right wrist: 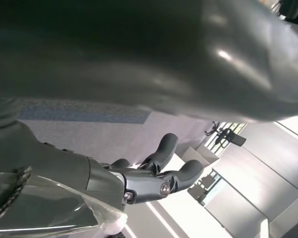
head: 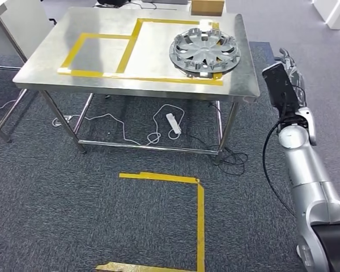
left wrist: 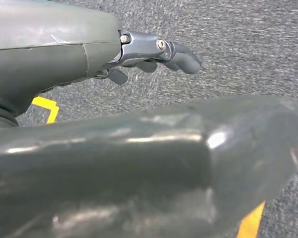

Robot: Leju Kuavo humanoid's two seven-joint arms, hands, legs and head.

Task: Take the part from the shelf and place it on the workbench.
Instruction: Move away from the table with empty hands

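Your R hand (head: 290,71) is raised just off the bench's right end, at about tabletop height, holding nothing. In the R wrist view its fingers (right wrist: 166,148) are spread and only lightly bent, so it's open and empty. It's apart from the bench edge, not touching.

Your L hand (left wrist: 155,52) hangs over the grey carpet (left wrist: 233,44); fingers extended, nothing in them, thumb alongside. Bits of yellow tape (left wrist: 46,106) on the floor show past it.

The part (head: 204,50), a silver hubcap, lies flat on the bench (head: 44,62), over the right edge of the larger yellow-taped box (head: 134,42) on the right half of the top. It's toward that box's right side, near the bench's right end. A smaller taped box (head: 74,54) sits to the left of it, w/ nothing in it.

Under the bench: white power strip (head: 173,123) w/ white cable looping across the carpet, plus a dark cable by the right leg. Nearer you, a yellow tape outline (head: 200,221) on the floor. Behind the bench's far edge, a cardboard box (head: 207,7).
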